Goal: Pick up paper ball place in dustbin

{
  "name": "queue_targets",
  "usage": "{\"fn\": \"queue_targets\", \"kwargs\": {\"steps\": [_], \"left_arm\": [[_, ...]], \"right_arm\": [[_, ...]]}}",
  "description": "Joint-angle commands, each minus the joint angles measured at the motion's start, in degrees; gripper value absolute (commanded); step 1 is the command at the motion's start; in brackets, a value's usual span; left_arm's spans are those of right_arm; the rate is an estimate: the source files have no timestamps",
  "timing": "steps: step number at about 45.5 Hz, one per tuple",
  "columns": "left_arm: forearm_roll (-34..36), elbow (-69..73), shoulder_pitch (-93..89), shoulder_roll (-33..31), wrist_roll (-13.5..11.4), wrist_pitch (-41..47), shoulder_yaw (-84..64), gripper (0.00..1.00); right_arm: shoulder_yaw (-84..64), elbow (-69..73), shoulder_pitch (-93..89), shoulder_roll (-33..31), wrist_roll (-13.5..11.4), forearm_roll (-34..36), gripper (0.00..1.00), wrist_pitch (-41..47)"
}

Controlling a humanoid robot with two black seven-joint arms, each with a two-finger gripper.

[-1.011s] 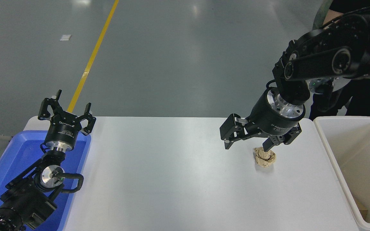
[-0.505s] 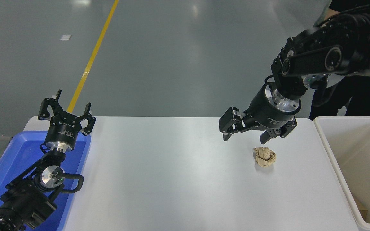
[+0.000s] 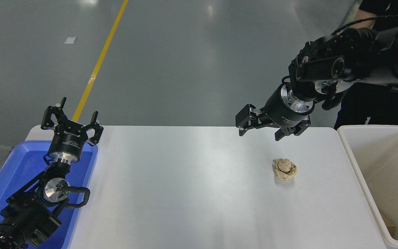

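Fingers of the right gripper (image 3: 260,132) are spread wide with nothing between them, and they are held in the air over the far part of the counter (image 3: 192,180), apart from the paper ball (image 3: 284,169). That tan crumpled wad lies on the counter nearer the camera than the gripper and slightly to its right, not far from the dustbin (image 3: 354,166), whose cream rim stands just off the counter's right edge. A short carry to the bin is thus suggested by the ball's place, and the wide spread can be judged as kept ready to straddle a wad much narrower than the open gripper. No grasp has been made yet, so the pick is judged not done. The left gripper (image 3: 71,122) is parked at the lower left over the blue tray (image 3: 19,166), its fingers also held apart, out of the working path. A person in dark clothing (image 3: 385,107) is partly seen behind the right arm.
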Motion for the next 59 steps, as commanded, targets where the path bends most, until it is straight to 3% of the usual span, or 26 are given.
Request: {"fn": "queue_targets", "kwargs": {"steps": [1, 43, 59], "left_arm": [[0.0, 0.0, 0.0, 0.0, 0.0, -0.1, 0.0, 0.98], [0.0, 0.0, 0.0, 0.0, 0.0, 0.0, 0.0, 0.98], [0.0, 0.0, 0.0, 0.0, 0.0, -0.1, 0.0, 0.98]], "right_arm": [[-3.3, -1.5, -3.3, 0.0, 0.0, 0.1, 1.0, -0.5], [-7.3, -13.0, -31.7, 0.0, 0.0, 0.5, 1.0, -33.7], [-4.3, -17.1, -40.0, 0.0, 0.0, 1.4, 1.0, -37.3]]}}
